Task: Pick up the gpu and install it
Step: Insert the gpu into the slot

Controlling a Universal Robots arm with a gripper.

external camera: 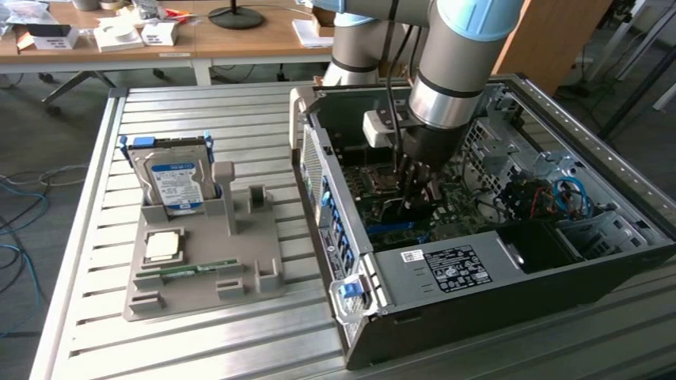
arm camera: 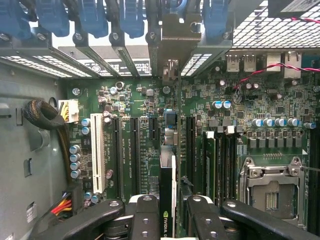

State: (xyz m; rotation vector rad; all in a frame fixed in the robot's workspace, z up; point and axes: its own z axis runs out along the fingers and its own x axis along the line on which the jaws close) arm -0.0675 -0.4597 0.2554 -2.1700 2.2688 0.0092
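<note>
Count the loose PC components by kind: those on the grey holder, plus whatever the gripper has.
hard drive: 1
processor chip: 1
memory strip: 1
gpu, in the gripper: 1
Total: 4

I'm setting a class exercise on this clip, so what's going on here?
A robot arm reaches into the open computer case. Its gripper is shut on the gpu, holding it edge-on over the motherboard's expansion slots, bracket end toward the case's rear openings. Whether the card is seated cannot be told. A hard drive stands in the grey holder beside the case.
</note>
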